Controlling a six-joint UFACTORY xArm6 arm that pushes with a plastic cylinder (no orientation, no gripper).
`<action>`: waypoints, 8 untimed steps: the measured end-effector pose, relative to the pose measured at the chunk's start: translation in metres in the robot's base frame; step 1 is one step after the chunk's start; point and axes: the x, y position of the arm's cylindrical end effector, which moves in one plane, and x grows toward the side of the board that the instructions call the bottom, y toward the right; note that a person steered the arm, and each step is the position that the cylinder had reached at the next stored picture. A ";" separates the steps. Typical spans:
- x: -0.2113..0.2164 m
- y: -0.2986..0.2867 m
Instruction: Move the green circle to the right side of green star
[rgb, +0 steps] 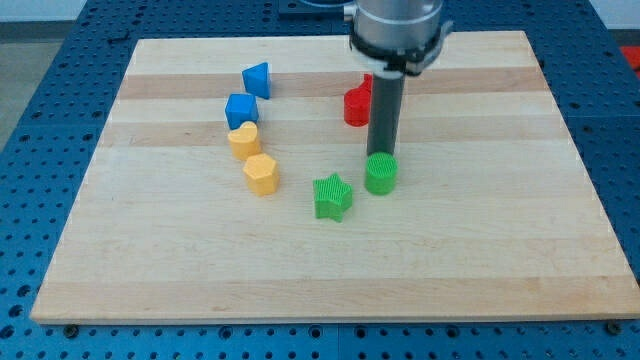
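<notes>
The green circle (381, 174) stands on the wooden board, just right of and slightly above the green star (333, 196); a small gap separates them. My tip (382, 154) is at the circle's top edge, touching or almost touching it from the view's top side. The dark rod rises straight up from there to the arm's head at the view's top.
A red block (356, 105) sits just left of the rod, partly hidden by it. A blue triangle-like block (257, 78) and a blue block (241, 109) lie upper left. A yellow heart (244, 140) and a yellow hexagon (262, 173) lie below them, left of the star.
</notes>
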 end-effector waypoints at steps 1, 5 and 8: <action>0.019 -0.001; 0.041 0.060; 0.040 0.016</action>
